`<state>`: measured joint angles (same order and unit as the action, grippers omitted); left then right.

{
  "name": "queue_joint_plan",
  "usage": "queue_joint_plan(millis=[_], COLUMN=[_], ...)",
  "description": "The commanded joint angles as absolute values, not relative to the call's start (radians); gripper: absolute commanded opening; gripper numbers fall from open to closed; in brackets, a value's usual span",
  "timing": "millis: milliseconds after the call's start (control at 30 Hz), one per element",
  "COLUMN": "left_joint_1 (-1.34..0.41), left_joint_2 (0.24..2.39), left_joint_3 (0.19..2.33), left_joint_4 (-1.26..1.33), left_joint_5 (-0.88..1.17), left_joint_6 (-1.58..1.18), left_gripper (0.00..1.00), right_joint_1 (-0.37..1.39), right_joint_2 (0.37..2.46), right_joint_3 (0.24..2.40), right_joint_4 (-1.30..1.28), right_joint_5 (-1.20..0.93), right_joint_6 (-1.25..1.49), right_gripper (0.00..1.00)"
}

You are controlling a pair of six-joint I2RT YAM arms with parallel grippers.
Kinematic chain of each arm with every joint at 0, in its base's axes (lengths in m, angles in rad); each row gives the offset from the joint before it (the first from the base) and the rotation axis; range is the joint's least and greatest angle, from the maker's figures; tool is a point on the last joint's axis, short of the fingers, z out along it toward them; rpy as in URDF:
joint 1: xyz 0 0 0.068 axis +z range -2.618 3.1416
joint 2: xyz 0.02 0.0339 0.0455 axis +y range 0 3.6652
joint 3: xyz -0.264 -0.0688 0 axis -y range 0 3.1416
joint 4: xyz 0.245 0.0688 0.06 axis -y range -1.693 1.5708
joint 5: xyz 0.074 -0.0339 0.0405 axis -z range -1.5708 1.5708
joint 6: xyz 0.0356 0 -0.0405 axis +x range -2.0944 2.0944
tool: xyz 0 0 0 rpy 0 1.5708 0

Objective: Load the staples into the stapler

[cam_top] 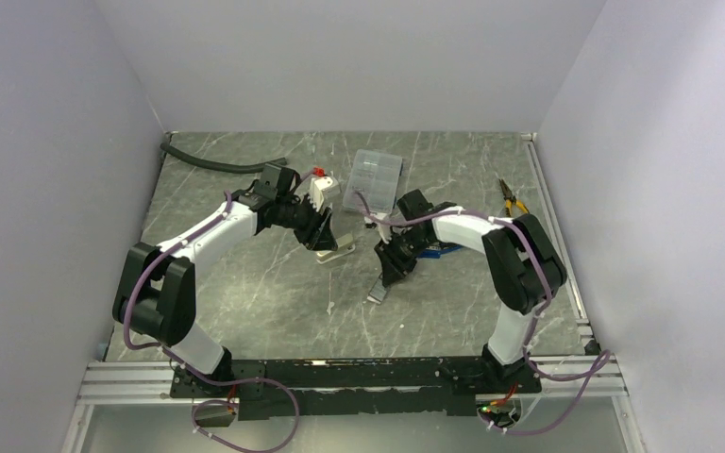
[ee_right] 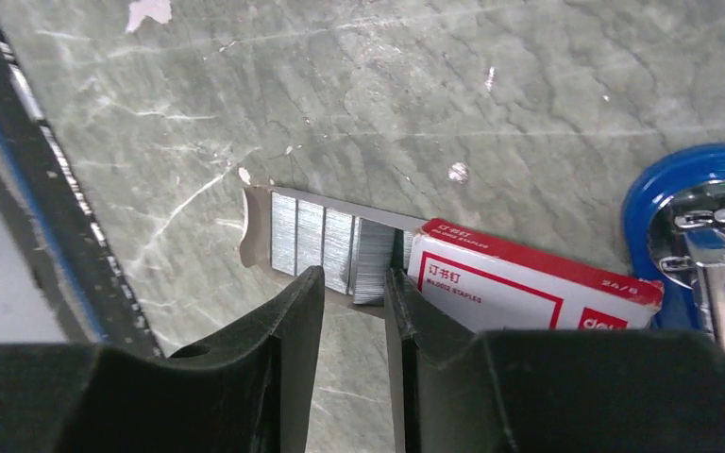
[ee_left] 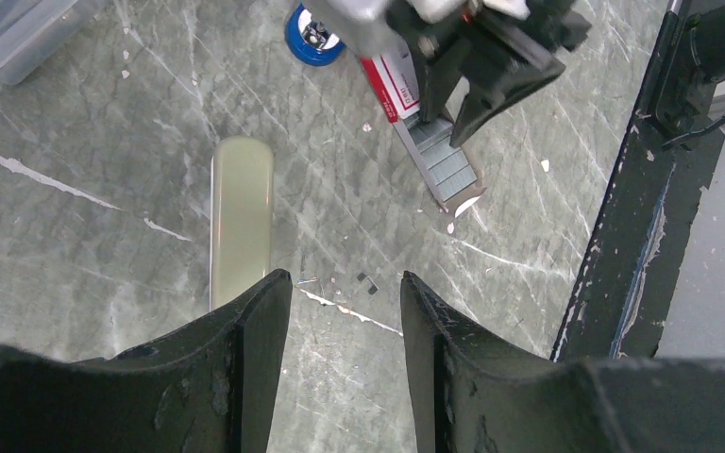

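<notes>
The thin silvery-grey metal staples (ee_right: 307, 236) lie flat in one dark grey tray (ee_right: 251, 225). The tray is pulled halfway out of a small white cardboard box with a red end (ee_right: 519, 288), which sits on the grey marbled surface (cam_top: 274, 283). The tray's long axis runs from the box toward the arm bases, its free end pointing at the near edge. Four blocks of staples show side by side.

The right arm folds back at the elbow toward the centre, its wrist tipped down. The right claw (ee_right: 354, 276) hangs over the tray beside the box mouth, its jaws parted by a narrow gap and clamping nothing visible.

The left arm reaches forward and inward. The left claw (ee_left: 345, 276) points down, spread about halfway and empty, just near one pale rounded oblong stapler (ee_left: 241, 217).

One blue-rimmed object with bright metal parts (ee_right: 644, 203) sits just beyond the box. One clear plastic compartment case (cam_top: 375, 173) lies farther back.
</notes>
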<state>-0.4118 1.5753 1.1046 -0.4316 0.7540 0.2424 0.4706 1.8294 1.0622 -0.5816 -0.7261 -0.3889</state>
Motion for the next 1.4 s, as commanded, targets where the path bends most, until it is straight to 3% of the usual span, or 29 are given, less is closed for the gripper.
queue_joint_plan(millis=[0, 200, 467, 667, 933, 1067, 1367], left_joint_1=[-0.416, -0.416, -0.416, -0.415, -0.416, -0.416, -0.416], left_joint_2=[1.553, 1.554, 1.535, 1.527, 1.521, 1.518, 1.513], left_joint_3=[1.117, 1.119, 1.104, 1.098, 1.095, 1.095, 1.081], left_joint_4=[-0.423, -0.427, -0.424, -0.424, -0.423, -0.425, -0.424], left_joint_5=[0.763, 0.764, 0.755, 0.756, 0.758, 0.755, 0.752], left_joint_6=[0.255, 0.253, 0.26, 0.26, 0.256, 0.258, 0.284], left_gripper=[0.51, 0.51, 0.51, 0.51, 0.51, 0.51, 0.51], right_joint_1=[0.551, 0.645, 0.689, 0.689, 0.689, 0.683, 0.516], right_joint_2=[1.748, 1.691, 1.71, 1.728, 1.711, 1.719, 1.78], right_joint_3=[1.011, 0.945, 0.922, 0.925, 0.934, 0.936, 1.021], right_joint_4=[-0.487, -0.416, -0.384, -0.383, -0.396, -0.401, -0.473], right_joint_5=[-0.473, -0.28, -0.177, -0.182, -0.178, -0.233, -0.64], right_joint_6=[-0.4, -0.403, -0.406, -0.411, -0.416, -0.41, -0.384], right_gripper=[0.35, 0.35, 0.36, 0.2, 0.18, 0.15, 0.12])
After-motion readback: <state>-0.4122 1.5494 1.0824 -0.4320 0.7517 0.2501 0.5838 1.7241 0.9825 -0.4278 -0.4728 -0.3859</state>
